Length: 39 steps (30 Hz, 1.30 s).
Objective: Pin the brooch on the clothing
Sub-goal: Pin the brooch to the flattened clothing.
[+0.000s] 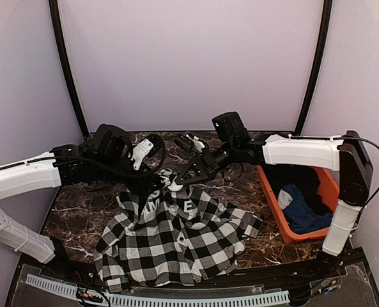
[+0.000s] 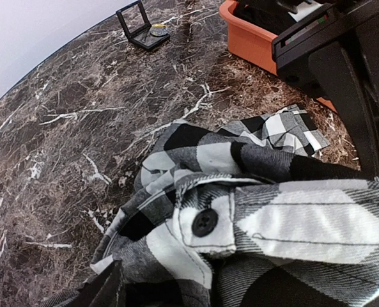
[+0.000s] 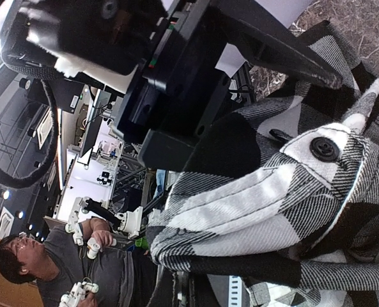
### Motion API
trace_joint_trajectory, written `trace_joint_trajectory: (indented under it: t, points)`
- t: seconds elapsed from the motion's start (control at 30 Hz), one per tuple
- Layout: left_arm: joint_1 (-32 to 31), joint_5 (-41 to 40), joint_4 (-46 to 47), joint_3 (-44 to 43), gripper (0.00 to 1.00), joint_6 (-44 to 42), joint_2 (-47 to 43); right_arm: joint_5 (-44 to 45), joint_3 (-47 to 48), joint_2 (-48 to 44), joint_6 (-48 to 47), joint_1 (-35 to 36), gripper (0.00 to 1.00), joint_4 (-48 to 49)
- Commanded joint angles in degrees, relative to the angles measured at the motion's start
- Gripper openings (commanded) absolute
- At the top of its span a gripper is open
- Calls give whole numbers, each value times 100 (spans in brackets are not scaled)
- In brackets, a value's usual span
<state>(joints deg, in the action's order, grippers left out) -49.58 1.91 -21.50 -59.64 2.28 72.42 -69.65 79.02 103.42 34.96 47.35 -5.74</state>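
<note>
Orange plastic forms the bin (image 1: 270, 198) at the right of the marble tabletop (image 1: 80, 208) in the overhead view. In it lies a dark blue garment (image 1: 302, 214), with a darker heap beyond it that I cannot make out. The checked shirt (image 1: 176, 246) sprawls across the near middle of the tabletop with white letters showing on it, and its far edge is bunched up between the two arms. The right tool (image 1: 176, 183) is clamped on that bunched edge. The left tool (image 1: 149, 150) hangs just left of it, and its fingers are apart.

The left wrist view adds what the overhead misses. A black button (image 2: 204, 222) sits on a white tab of the shirt, close under the camera. At the far edge stands a small black open case (image 2: 142, 33) holding a small round piece (image 2: 157, 30), too small to identify. Only a corner of the bin shows at the far right, its contents hidden by the other arm's black body.

The right wrist view shows the same buttoned tab from the other side, with the left arm's black body looming over the cloth. Beyond the tabletop, a man (image 3: 55, 268) in glasses and a grey top holds white handles.
</note>
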Motion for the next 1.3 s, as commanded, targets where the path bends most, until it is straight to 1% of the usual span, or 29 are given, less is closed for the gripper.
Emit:
trace_joint_trajectory:
  t: [0.0, 0.13, 0.2, 0.3, 0.43, 0.53, 0.63, 0.77, 0.83, 0.9, 0.97, 1.13, 1.23, 1.27]
  points:
    - [37, -108, 74, -5, 75, 122, -460, -109, 52, 50, -57, 23, 0, 71]
    - [43, -121, -13, 27, 84, 130, -730, -68, 58, 31, -23, -26, 0, 78]
    - [37, -121, -28, 56, 86, 144, -843, -46, 65, 38, 33, -71, 0, 73]
    - [33, -35, -46, 77, 88, 180, -942, -6, 41, 95, 217, -177, 0, 123]
    - [-28, 186, -43, 147, 89, 218, -983, -14, -78, 121, 584, -287, 0, 500]
    - [-220, 238, -39, 171, 89, 171, -930, 7, -59, 122, 665, -318, 0, 547]
    - [-434, 152, -39, 118, 88, 79, -796, 17, -30, 118, 727, -342, 0, 548]
    - [-524, -74, -39, 4, 89, 77, -690, 17, 11, 155, 761, -347, 0, 548]
    - [-528, -461, -18, 0, 91, 113, -764, 21, 24, 193, 786, -365, 0, 548]
    - [-530, -679, 77, 74, 94, 124, -922, 19, 6, 205, 807, -386, 0, 548]
    - [-530, -628, 217, 166, 97, 105, -1051, 44, -32, 194, 811, -397, 0, 547]
    - [-534, -58, 209, 130, 96, 61, -912, 82, -63, 164, 834, -409, 0, 550]
    - [-537, 94, 278, 174, 92, 75, -878, 98, -63, 161, 877, -424, 0, 554]
    - [-536, 136, 341, 190, 89, 72, -863, 119, -63, 161, 906, -428, 0, 556]
